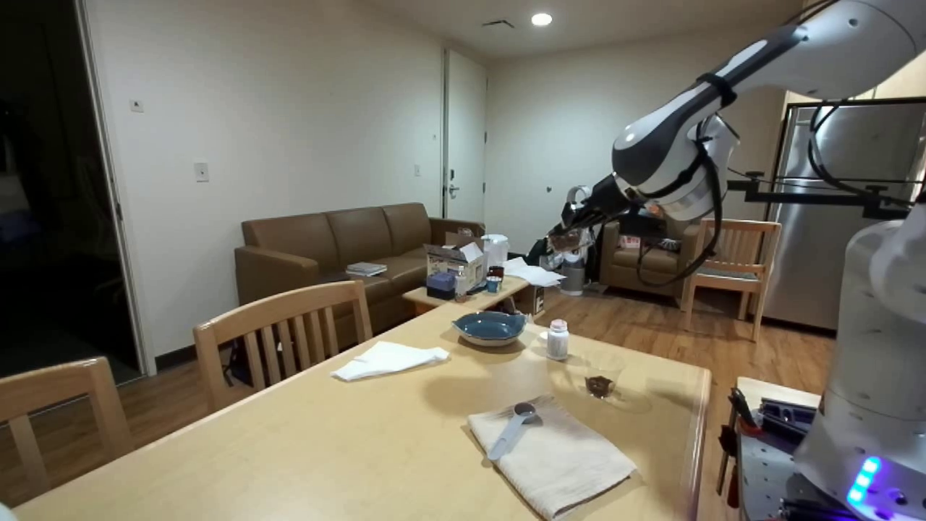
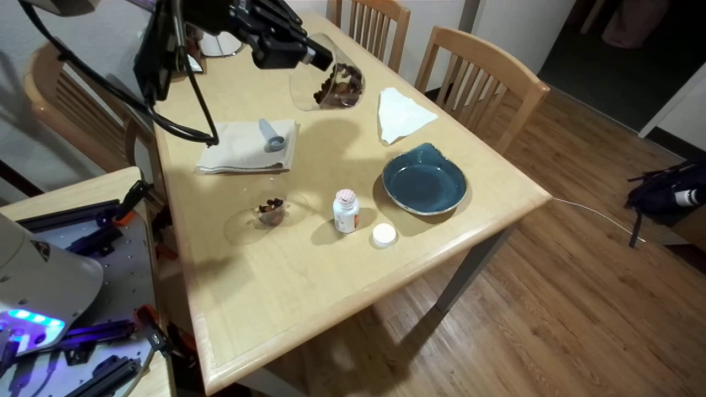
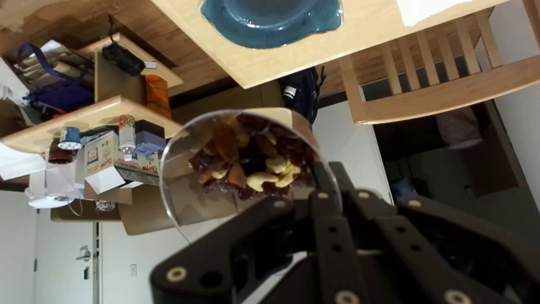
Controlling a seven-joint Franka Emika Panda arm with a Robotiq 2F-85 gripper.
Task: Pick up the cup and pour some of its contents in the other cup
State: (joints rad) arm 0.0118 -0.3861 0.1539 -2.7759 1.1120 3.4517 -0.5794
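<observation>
A clear cup with nuts and dried fruit [image 3: 253, 160] hangs in the air, my gripper [image 3: 328, 168] pinching its wall near the rim. In an exterior view this held cup [image 2: 345, 91] is tipped well over on its side above the table, its contents still inside; the gripper [image 2: 320, 55] meets it at the upper wall. The tilted cup [image 1: 568, 242] also shows at the end of the arm in an exterior view. The other cup [image 2: 271, 212], clear with a small heap of dark pieces at its bottom, stands upright on the table, well apart from the held cup.
Around the standing cup are a white bottle [image 2: 346, 212], its white cap [image 2: 384, 235] and a blue dish [image 2: 424, 184]. A folded cloth [image 1: 564, 470] bears a grey scoop [image 1: 508, 436]. A white napkin [image 1: 391, 359] lies near the chairs [image 1: 289, 318] along the table's side.
</observation>
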